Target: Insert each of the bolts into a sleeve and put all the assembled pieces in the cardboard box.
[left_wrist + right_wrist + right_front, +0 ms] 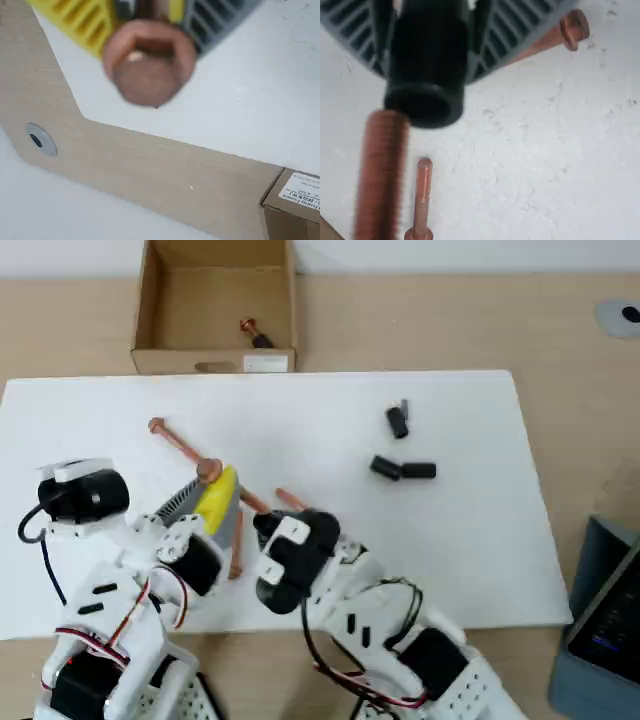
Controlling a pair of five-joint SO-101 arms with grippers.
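My left gripper, with one yellow and one grey finger, is shut on a copper bolt just below its head. The bolt's shaft slants toward my right gripper, which is shut on a black sleeve. The threaded end lies right beside the sleeve's mouth; I cannot tell whether it has entered. Three loose sleeves lie on the white mat at the right. Loose bolts lie near the grippers. The cardboard box holds one assembled piece.
The white mat covers the wooden table, with open room at its right and far left. Another bolt pokes out by the right arm. A grey device stands at the right edge. The box's corner is well away from the left gripper.
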